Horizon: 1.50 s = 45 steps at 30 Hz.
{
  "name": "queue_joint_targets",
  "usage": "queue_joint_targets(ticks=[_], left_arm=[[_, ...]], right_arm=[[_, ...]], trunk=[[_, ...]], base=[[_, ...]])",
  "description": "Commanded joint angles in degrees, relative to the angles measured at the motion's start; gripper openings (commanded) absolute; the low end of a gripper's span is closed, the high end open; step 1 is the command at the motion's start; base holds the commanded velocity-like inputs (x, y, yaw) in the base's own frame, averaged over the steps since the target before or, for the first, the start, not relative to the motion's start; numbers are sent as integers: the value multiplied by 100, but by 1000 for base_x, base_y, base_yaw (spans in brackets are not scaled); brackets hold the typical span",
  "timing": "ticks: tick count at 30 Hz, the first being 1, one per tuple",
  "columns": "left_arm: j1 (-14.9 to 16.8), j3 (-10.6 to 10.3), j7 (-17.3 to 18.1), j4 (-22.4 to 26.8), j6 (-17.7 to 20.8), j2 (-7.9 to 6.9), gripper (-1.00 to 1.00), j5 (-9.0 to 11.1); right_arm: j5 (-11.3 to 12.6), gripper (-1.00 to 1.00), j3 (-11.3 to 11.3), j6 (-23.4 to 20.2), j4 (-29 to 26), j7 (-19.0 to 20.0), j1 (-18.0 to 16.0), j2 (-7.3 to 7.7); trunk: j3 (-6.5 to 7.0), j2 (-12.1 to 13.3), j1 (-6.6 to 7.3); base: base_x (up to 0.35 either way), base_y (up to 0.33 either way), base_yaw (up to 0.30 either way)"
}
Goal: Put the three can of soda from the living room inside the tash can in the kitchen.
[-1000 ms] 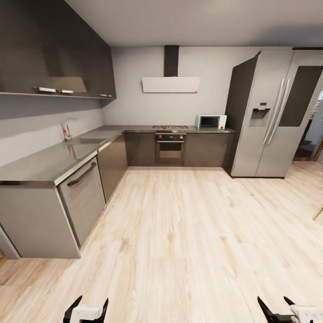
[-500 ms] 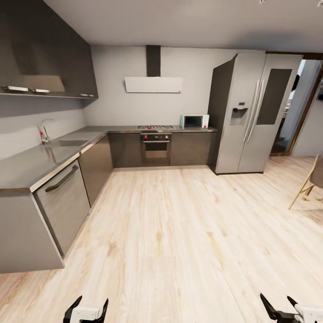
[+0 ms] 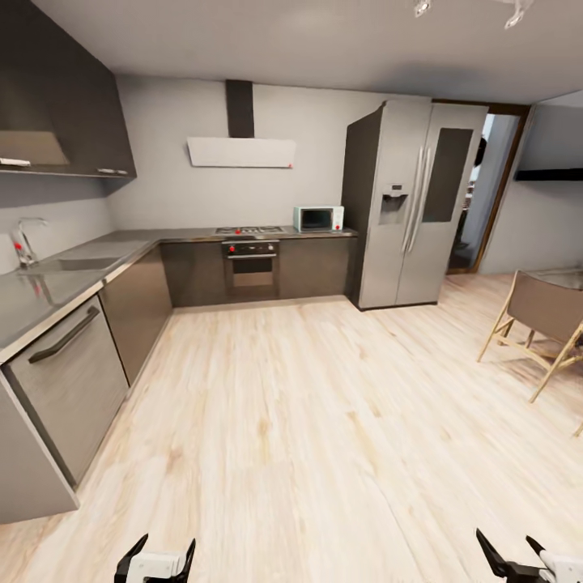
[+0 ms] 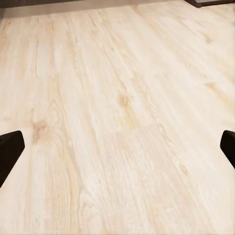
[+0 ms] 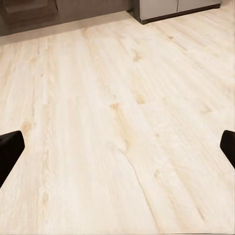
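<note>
Standing in the grey-cabinet kitchen [image 3: 138, 300], I face a tall steel double-door fridge [image 3: 409, 202] at about 1 o'clock and a dark doorway [image 3: 478, 194] at 2. My view has swung right over the last second, bringing a tan folding chair [image 3: 542, 320] in at 3 o'clock, so I am probably turning toward the living room. My left gripper [image 3: 155, 557] and right gripper [image 3: 510, 559] hang spread wide over pale wood floor [image 3: 308, 437], holding nothing. No soda cans or bin appear from here.
</note>
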<state>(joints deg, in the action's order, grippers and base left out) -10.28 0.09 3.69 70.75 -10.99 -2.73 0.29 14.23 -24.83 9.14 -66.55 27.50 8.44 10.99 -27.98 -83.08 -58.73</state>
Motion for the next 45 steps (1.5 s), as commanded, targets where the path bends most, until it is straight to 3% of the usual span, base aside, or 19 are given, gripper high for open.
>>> queue_joint_targets(ticks=[1,13,32,45], left_arm=[[0,0,0,0,0,0,100,1],[0,0,7,0,-2,0,100,-3],[0,-7,9,-8,0,-3,100,-42],[0,-5,9,-9,-3,-4,100,-43]], right_arm=[[0,100,-3,0,0,0,0,0],[-5,100,-13,0,2,-2,0,0],[-8,100,-14,3,15,-6,0,-9],[0,100,-14,10,55,1,0,-10]], trunk=[[0,0,0],[0,0,0],[0,0,0],[0,0,0]], base=[[0,0,-252],[80,56,-252],[289,153,-251],[104,4,-135]])
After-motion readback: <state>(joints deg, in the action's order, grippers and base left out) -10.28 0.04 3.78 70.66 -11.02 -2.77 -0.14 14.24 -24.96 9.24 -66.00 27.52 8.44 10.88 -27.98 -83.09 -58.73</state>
